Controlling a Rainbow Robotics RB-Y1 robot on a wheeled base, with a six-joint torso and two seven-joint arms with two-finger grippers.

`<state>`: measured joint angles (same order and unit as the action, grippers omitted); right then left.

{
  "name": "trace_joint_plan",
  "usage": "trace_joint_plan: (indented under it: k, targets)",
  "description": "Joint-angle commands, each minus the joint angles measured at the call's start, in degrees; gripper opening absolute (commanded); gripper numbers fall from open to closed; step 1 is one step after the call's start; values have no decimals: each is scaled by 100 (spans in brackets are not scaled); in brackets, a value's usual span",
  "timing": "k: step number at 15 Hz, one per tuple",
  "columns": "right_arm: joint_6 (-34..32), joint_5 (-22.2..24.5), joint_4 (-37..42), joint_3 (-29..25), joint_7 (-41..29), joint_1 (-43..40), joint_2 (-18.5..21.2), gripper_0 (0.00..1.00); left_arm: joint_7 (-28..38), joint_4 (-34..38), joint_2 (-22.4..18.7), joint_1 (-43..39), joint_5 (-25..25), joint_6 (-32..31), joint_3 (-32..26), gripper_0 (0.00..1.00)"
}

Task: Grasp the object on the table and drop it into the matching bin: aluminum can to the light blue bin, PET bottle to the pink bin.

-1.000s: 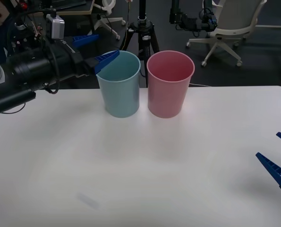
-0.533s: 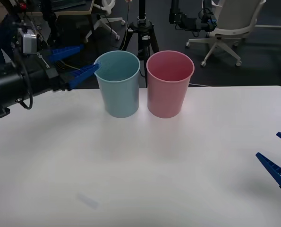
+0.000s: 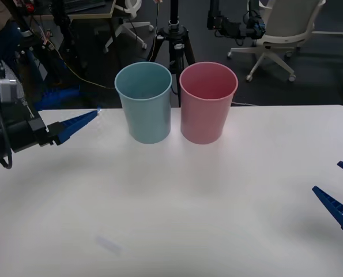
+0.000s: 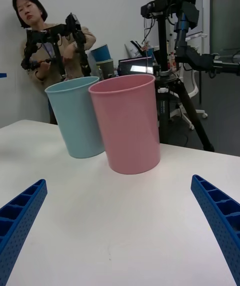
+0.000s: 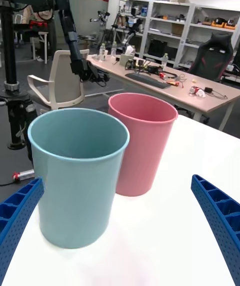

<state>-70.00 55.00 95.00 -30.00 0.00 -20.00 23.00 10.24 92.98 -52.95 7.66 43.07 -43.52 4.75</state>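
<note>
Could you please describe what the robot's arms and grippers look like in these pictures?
The left gripper has blue, ribbed, tapering fingers on a black cylindrical arm carrying a small grey camera box and thin black cables. The right gripper has the same blue pointed fingers, dotted with small holes.

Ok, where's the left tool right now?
In the front view the left tool is at the table's far left edge, fingers open, pointing toward the light blue bin, clear of it and to its left.
</note>
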Motion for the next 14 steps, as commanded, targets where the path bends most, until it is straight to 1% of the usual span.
trace_joint_plan:
  k: [1, 2, 3, 7, 9, 10, 14]
  targets:
    - [0, 0, 0, 0, 0, 0, 0, 100, 84, 159, 803, -564, 1089, -439, -914, 100]
    - [0, 0, 0, 0, 0, 0, 0, 100, 128, 159, 1181, -696, 1502, -685, -1248, 100]
    - [0, 0, 0, 0, 0, 0, 0, 100, 172, 159, 1463, -784, 1801, -896, -1486, 100]
    - [0, 0, 0, 0, 0, 0, 0, 100, 172, 167, 2350, -1223, 2495, -1546, -2320, 100]
    - [0, 0, 0, 0, 0, 0, 0, 100, 154, 343, 2544, -1487, 2627, -1748, -2567, 100]
    - [0, 0, 0, 0, 0, 0, 0, 100, 154, 484, 2552, -1689, 2627, -1748, -2637, 100]
    - [0, 0, 0, 0, 0, 0, 0, 100, 92, 765, 2561, -2357, 2407, -1810, -2804, 100]
